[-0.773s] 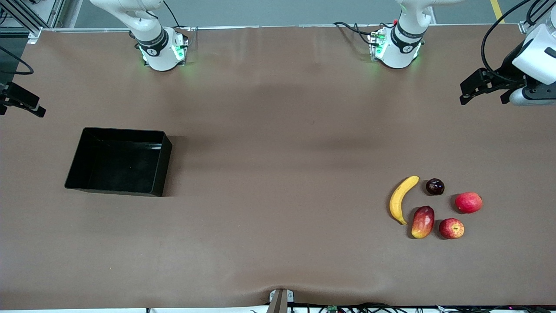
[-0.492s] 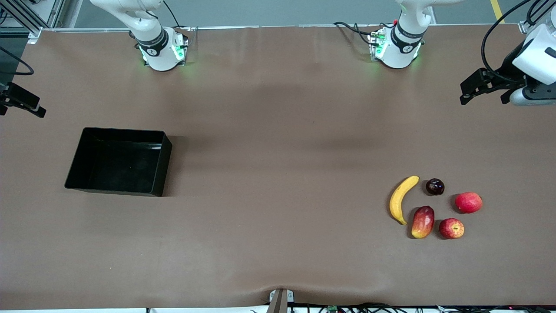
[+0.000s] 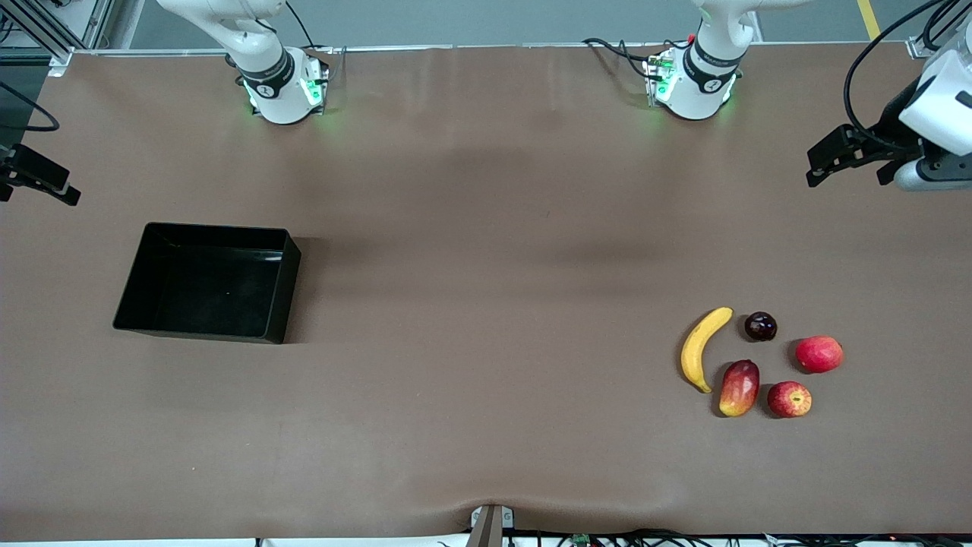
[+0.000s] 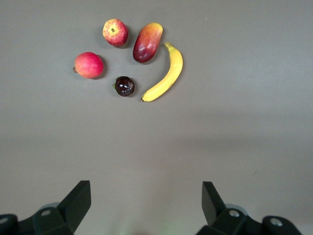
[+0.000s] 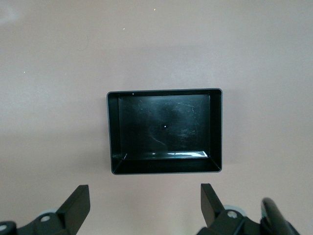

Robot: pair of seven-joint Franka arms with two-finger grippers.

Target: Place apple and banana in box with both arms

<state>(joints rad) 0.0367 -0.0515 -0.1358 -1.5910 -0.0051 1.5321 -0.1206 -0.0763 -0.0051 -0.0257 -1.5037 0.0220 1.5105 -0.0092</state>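
Note:
The yellow banana [image 3: 702, 348] [image 4: 166, 76] and the small streaked apple [image 3: 789, 399] [image 4: 115, 32] lie in a cluster of fruit toward the left arm's end of the table. The black box [image 3: 206, 282] [image 5: 165, 127] stands empty toward the right arm's end. My left gripper [image 3: 847, 171] [image 4: 146, 200] hangs open high over the left arm's end of the table, apart from the fruit. My right gripper [image 3: 38, 186] [image 5: 145, 200] hangs open high over the right arm's end, apart from the box. Neither holds anything.
In the same cluster are an oblong red-and-yellow fruit [image 3: 740, 387] between banana and apple, a larger pinkish-red round fruit [image 3: 818, 354] and a small dark round fruit [image 3: 760, 326]. Brown table covering [image 3: 486, 304] spans between box and fruit.
The left arm's hand has shifted slightly toward the left arm's end of the table. The fruit, the box and the right arm have not moved.

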